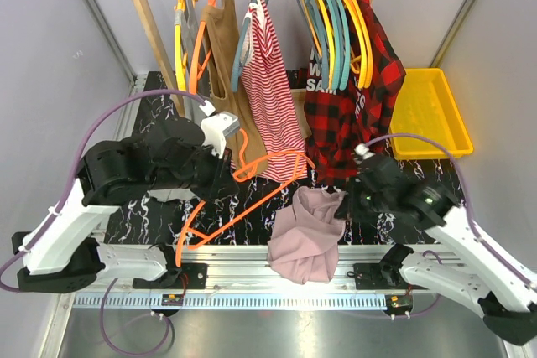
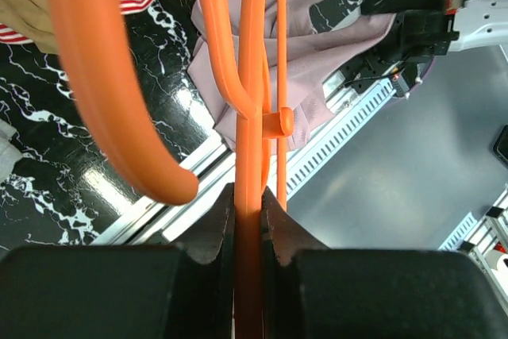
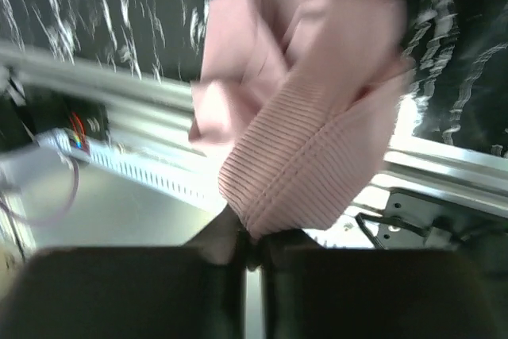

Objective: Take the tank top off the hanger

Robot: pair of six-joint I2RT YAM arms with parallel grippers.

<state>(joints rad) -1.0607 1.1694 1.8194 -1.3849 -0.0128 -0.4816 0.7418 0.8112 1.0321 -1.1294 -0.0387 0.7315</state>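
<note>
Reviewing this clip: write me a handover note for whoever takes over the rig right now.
Left gripper: shut on the orange hanger.
Right gripper: shut on the pink tank top, which droops over the near edge of the table.
Done: the top looks free of the hanger, though a snag cannot be ruled out from these views.
Left: confirm they are apart, then set both down.
</note>
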